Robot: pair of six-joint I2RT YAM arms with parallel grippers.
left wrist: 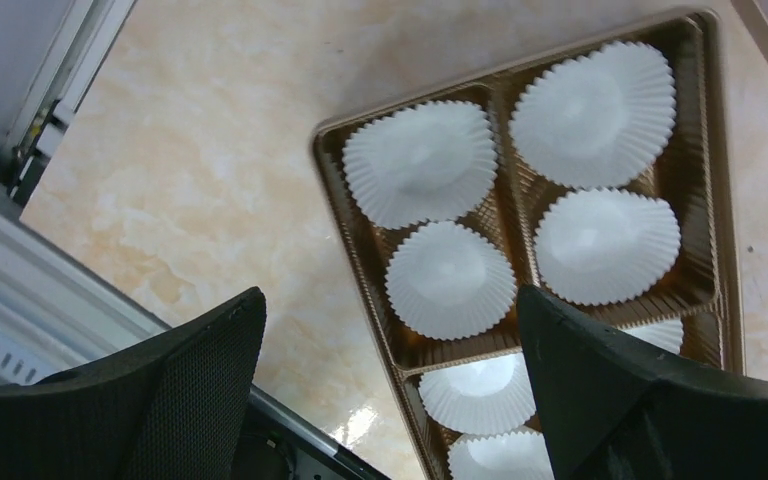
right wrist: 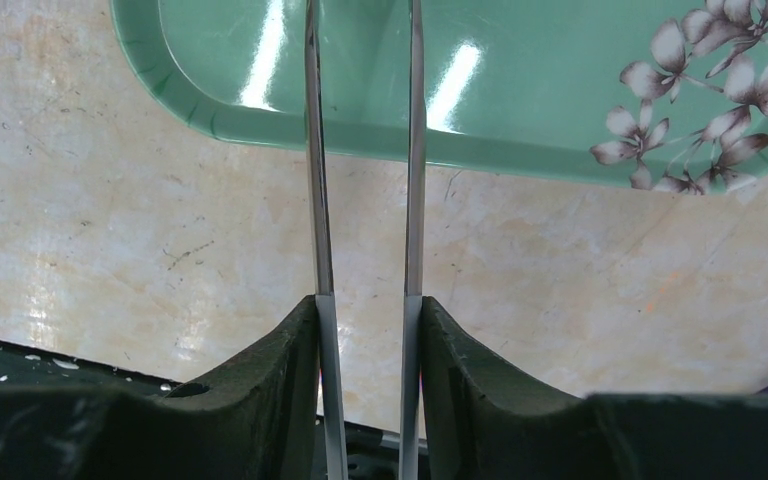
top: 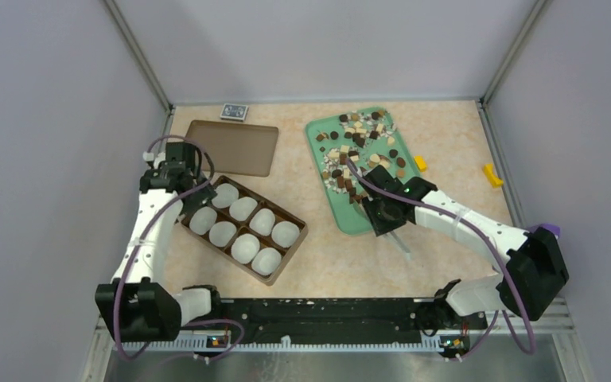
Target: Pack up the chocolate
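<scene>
**Tweezers pinched, eight cups waiting**

Pinching one pair of tweezers [right wrist: 317, 200] in the right gripper [right wrist: 367, 305], likely for pieces too small for bare jaws, aimed across the near rim of one green tray [right wrist: 260, 100]. Chocolate [top: 358, 142], too many to count, scattered on its far part, right of centre. Left gripper [left wrist: 390, 300] spread, facing one box [left wrist: 360, 250] at near left, eight empty white cups [left wrist: 422, 160] ready for filling. Two yellow blocks [top: 420, 162] far right.

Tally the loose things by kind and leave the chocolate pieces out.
Paper cups: 8
Yellow blocks: 2
Green tray: 1
Brown box: 1
Flat brown tray: 1
Small blue pack: 1
Tweezers: 1
Total: 15
</scene>
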